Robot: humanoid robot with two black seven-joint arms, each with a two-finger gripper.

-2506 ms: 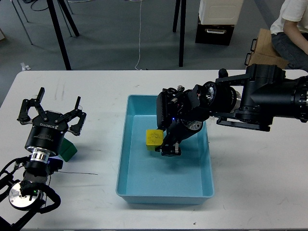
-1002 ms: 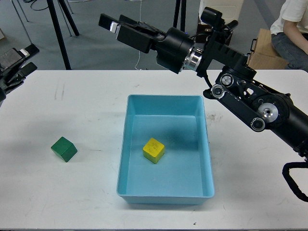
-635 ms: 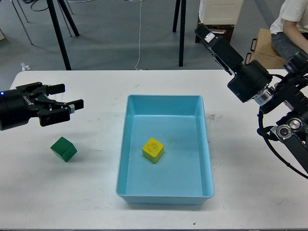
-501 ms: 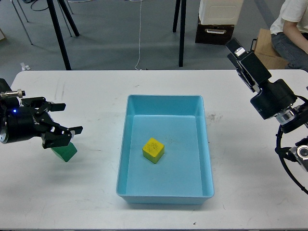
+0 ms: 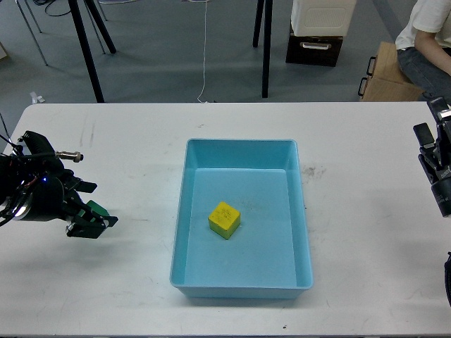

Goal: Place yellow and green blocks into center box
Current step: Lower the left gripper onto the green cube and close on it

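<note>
The yellow block lies flat on the bottom of the light blue tray, left of its middle. The green block sits on the white table left of the tray, mostly hidden by my left gripper. That gripper is still well above it with its fingers apart. My right gripper is at the right edge of the view, far from the tray, fingers apart and empty.
The white table ends just beyond the tray's far wall. Behind it stand black tripod legs, a dark case, a brown cardboard box and a seated person.
My right arm let go of the yellow block in the tray, then rose and swung away to the right edge. My left arm swung in and came partway down toward the green block.
</note>
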